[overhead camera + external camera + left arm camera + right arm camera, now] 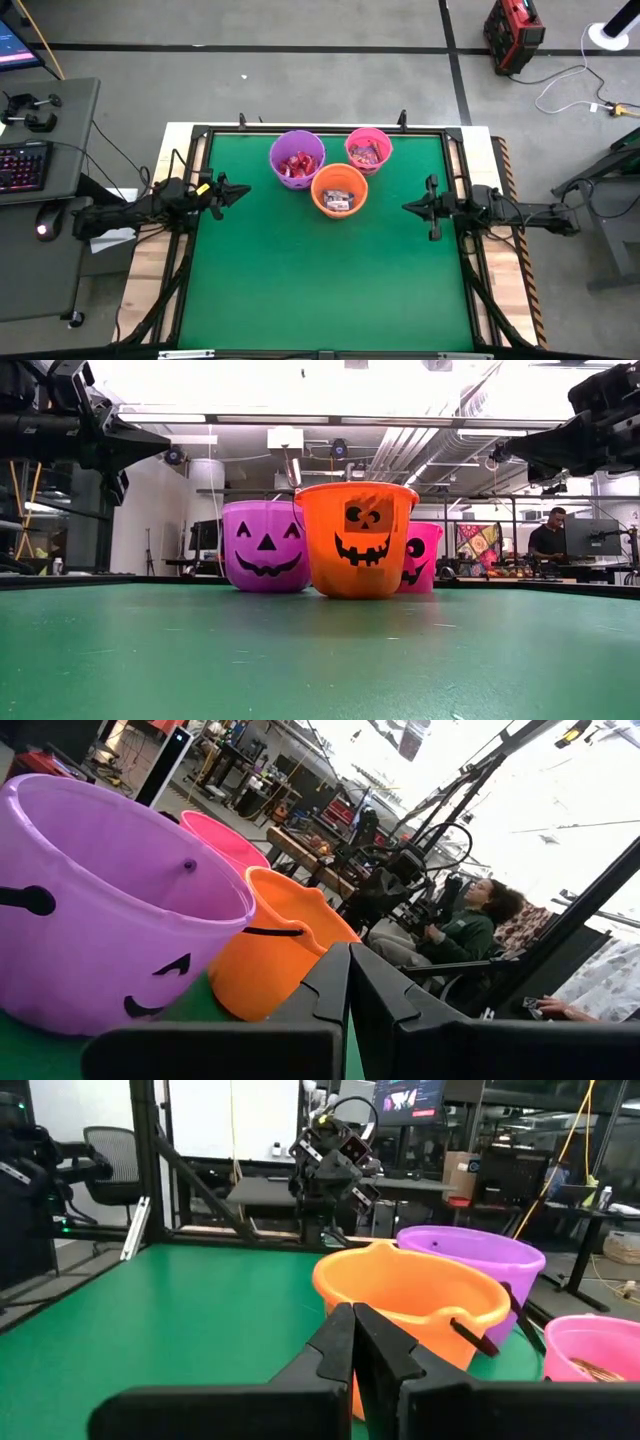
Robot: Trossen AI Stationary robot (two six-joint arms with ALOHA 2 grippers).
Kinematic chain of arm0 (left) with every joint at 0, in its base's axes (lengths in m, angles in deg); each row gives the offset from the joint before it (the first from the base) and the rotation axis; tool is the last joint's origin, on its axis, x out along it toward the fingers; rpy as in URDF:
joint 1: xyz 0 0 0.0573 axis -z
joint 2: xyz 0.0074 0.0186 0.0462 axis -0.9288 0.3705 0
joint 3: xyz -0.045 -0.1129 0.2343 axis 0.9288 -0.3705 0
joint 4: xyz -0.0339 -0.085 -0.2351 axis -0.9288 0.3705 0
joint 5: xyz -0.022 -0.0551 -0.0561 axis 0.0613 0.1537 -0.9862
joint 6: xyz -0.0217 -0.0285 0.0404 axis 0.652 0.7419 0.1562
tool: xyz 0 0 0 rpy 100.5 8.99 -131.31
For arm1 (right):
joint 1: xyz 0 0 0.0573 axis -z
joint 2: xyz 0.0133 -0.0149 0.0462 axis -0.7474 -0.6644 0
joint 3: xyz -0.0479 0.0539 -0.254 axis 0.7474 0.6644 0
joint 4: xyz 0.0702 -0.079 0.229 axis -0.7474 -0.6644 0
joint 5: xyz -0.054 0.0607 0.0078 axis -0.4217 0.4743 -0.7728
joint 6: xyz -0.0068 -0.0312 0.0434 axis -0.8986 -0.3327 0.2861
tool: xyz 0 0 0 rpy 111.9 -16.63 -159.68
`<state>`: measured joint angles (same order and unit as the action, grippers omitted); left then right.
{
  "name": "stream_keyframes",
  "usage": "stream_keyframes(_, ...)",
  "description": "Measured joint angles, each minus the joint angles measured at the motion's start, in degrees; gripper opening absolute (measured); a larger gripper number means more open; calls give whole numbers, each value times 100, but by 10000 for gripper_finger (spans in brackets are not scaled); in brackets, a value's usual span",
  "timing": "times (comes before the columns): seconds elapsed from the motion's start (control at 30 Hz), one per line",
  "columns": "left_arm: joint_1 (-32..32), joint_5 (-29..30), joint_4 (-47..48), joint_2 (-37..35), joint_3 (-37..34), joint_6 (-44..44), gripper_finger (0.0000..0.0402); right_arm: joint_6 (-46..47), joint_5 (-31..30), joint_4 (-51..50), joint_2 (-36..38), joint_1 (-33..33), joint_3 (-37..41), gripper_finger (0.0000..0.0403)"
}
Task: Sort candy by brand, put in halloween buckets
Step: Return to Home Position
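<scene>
Candy point(298, 165) sits inside purple bucket point(272, 158), orange bucket point(316, 191) and pink bucket point(388, 150) clustered near table point(320, 280) far edge, left gripper point(245, 190) by left edge and right gripper point(406, 208) by right edge both pinched closed, empty.

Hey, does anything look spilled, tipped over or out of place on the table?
Nothing stands out. The purple bucket, orange bucket and pink bucket stand upright, clustered, with candy inside and none loose on the green mat. The left gripper and right gripper are shut at the mat's sides.
</scene>
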<state>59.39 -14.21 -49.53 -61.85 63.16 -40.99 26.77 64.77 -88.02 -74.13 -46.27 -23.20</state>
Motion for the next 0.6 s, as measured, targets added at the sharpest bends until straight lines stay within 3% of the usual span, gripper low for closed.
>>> stream_keyframes(0.6,0,0,0,0,2,0,0,11,13,-7,-103,0,0,0)
